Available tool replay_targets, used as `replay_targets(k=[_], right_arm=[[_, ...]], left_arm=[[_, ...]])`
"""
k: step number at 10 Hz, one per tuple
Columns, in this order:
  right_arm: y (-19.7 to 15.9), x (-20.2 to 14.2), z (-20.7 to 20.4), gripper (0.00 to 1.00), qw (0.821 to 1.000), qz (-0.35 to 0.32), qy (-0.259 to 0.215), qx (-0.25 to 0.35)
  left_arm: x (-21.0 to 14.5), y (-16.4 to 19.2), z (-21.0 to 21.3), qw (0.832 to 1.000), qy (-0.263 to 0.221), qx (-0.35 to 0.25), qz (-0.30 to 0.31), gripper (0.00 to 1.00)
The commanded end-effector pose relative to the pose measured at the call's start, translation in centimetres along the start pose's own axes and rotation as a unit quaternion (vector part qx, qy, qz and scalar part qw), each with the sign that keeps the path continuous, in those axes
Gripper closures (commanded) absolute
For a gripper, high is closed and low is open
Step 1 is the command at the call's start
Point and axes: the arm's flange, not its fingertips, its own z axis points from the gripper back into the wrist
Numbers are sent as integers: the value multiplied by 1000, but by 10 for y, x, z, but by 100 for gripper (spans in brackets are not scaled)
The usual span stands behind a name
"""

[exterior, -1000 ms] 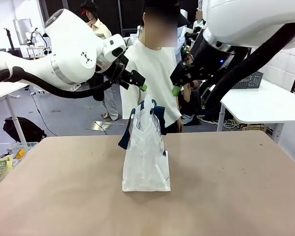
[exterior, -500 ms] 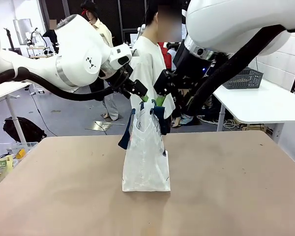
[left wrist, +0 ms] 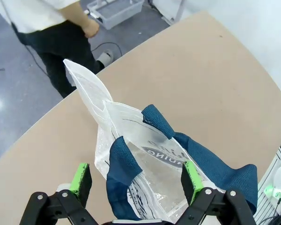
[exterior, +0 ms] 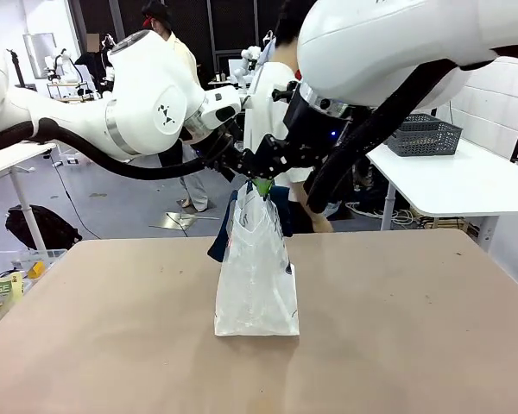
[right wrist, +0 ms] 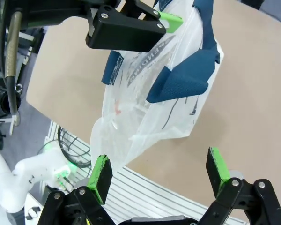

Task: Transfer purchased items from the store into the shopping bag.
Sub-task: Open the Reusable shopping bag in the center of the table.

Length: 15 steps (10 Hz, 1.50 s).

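Shopping bag point(exterior: 255, 285) on tan bench point(exterior: 414, 345)
Left fingers point(left wrist: 81, 177), right fingers point(right wrist: 101, 177) spread wide above it; grey floor point(exterior: 112, 203) at 12 o'clock.

- The shopping bag point(exterior: 256, 276) stands upright about mid-desk point(exterior: 414, 336), at frame centre in the front view.
- The left claw point(left wrist: 136, 176), reaching in from the upper left, and the right claw point(right wrist: 159, 172), from the upper right, sit close together just above the bag's top.
- In the left wrist view, one of the bag's strap handles point(left wrist: 126, 164) lies between that claw's two fingers, low in the frame.
- In the right wrist view, the bag's mouth is at frame centre, with the left claw at its upper edge.
- A person point(exterior: 272, 103) stands behind the desk's far side.
- A lattice basket point(exterior: 425, 136) rests on a second desk point(exterior: 466, 185) at right.
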Motion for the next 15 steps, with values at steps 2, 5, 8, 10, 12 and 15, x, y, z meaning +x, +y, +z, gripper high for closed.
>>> replay_targets(k=[2,5,8,10,12,15], right_arm=[[14,7,-16,0,999,-30,-14,-30],[21,12,-31,0,997,-55,-33,-46],[17,15,-44,0,995,-70,-35,-65],[13,16,-52,0,994,-81,-33,-71],[12,17,-62,0,993,-90,-29,-74],[12,16,-69,18,992,-88,-32,-80]], left_arm=[[8,0,-1,1000,11,3,5,0],[7,0,-2,1000,15,4,3,0],[5,0,-2,1000,20,8,5,0],[4,-1,-2,1000,22,7,3,0],[4,-1,-3,1000,26,9,2,0],[2,-1,-4,999,33,26,-13,20]])
